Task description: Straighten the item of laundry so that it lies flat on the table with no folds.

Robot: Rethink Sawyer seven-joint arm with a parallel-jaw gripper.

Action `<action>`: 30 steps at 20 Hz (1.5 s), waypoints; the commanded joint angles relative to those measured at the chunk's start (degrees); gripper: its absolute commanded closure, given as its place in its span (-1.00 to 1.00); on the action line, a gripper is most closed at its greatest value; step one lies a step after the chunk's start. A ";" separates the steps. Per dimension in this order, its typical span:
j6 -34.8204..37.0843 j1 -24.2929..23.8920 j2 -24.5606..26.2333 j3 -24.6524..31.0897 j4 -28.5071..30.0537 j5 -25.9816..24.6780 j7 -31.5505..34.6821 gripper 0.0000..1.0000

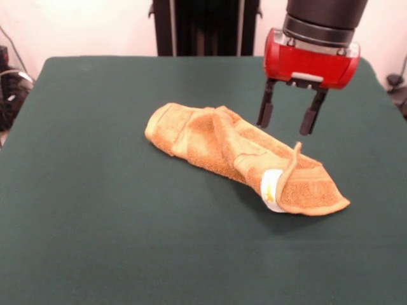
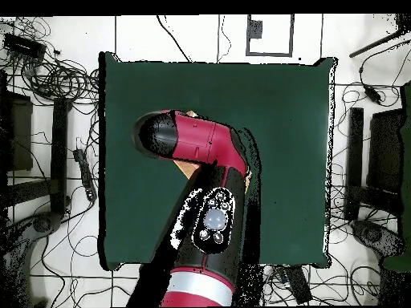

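Observation:
The golden-orange towel lies crumpled and folded over itself, stretched slantwise across the middle of the dark green table. Its white tag shows near the right end, where one edge curls up. My gripper hangs just above the towel's right half, behind the curled edge. It is open and empty, and its fingers are not touching the cloth. In the overhead view the arm covers nearly all of the towel; only a small orange patch shows beside it.
The robot's pedestal stands behind the table's far edge. Cables and dark equipment lie on the floor around the table.

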 commanded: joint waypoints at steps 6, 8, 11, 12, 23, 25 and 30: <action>-0.19 2.55 5.85 6.24 2.43 -0.52 10.19 -1.00; 0.57 2.80 6.12 5.98 1.21 -0.14 10.74 -1.00; 0.06 2.68 6.46 6.11 1.02 -0.08 10.75 -1.00; 0.00 2.68 6.54 6.15 0.97 -0.08 10.69 -1.00; -0.85 2.80 6.93 6.10 1.24 0.46 11.18 -1.00; -1.23 2.56 7.05 6.48 1.45 0.42 10.66 -1.00; -2.95 2.26 7.49 6.86 1.99 0.66 10.71 -1.00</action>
